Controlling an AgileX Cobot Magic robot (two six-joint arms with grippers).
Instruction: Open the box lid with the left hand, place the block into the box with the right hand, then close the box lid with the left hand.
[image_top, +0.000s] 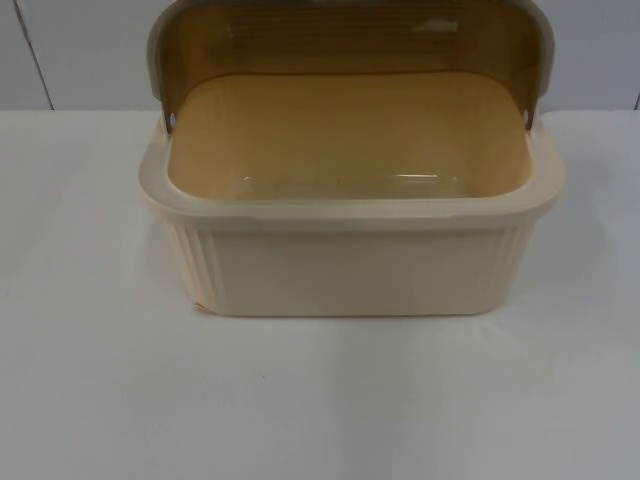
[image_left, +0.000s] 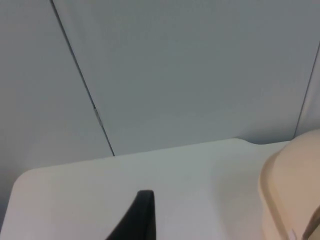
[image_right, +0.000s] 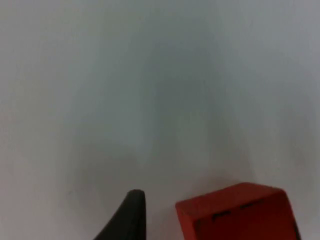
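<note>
The cream box (image_top: 350, 265) stands in the middle of the table in the top view. Its brown translucent lid (image_top: 350, 40) is swung up and back, and the inside (image_top: 340, 135) holds nothing. The left wrist view has my left gripper (image_left: 165, 227) high over the table near the grey partition, with a corner of the box (image_left: 290, 190) beside it. In the right wrist view a red block (image_right: 235, 215) sits close beside my right gripper (image_right: 160, 222), with a small gap to the black tip. The block is not held.
White table top (image_top: 320, 400) spreads in front of and beside the box. The grey partition wall (image_left: 190, 70) rises behind the table's far edge (image_left: 175, 149).
</note>
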